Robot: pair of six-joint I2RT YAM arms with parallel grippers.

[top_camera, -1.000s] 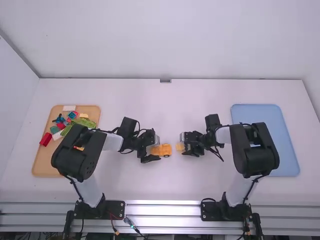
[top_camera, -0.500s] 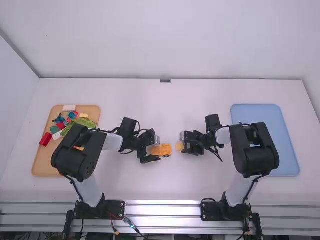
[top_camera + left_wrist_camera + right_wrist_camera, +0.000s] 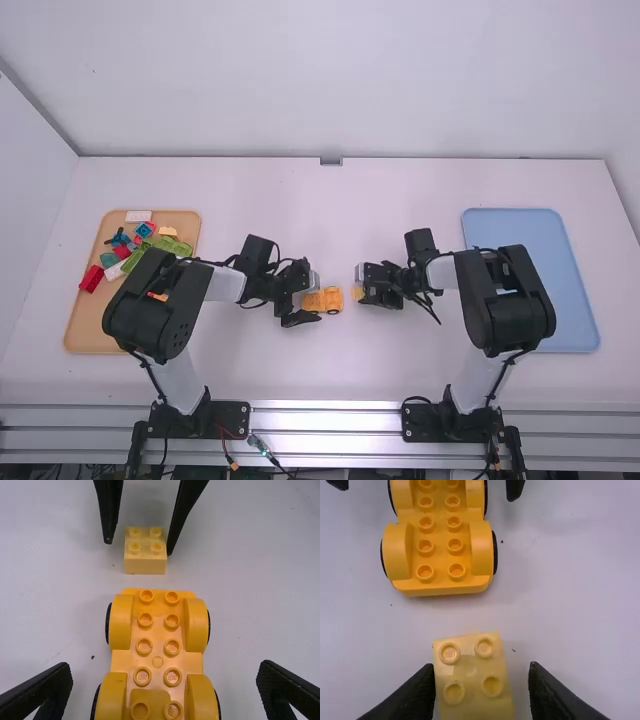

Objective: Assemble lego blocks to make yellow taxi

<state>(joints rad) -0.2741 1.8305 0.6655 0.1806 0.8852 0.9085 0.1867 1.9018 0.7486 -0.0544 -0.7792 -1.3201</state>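
The taxi looks barely begun: its orange-yellow wheeled chassis point(image 3: 157, 661) sits on the table point(image 3: 330, 370), the two-by-two yellow brick point(image 3: 472, 705) just beyond one end, unattached. Gripping and fitting that brick remain, probably then more pieces. The left gripper point(image 3: 165, 672) is wide open around the chassis, holding nothing; the right gripper point(image 3: 481, 669) is partly open astride the brick, not clamped. Count: one chassis, one loose brick beside it, two trays — tan point(image 3: 90, 335), blue point(image 3: 574, 335). Blocks on the tan one — several, partly hidden, no sure total.
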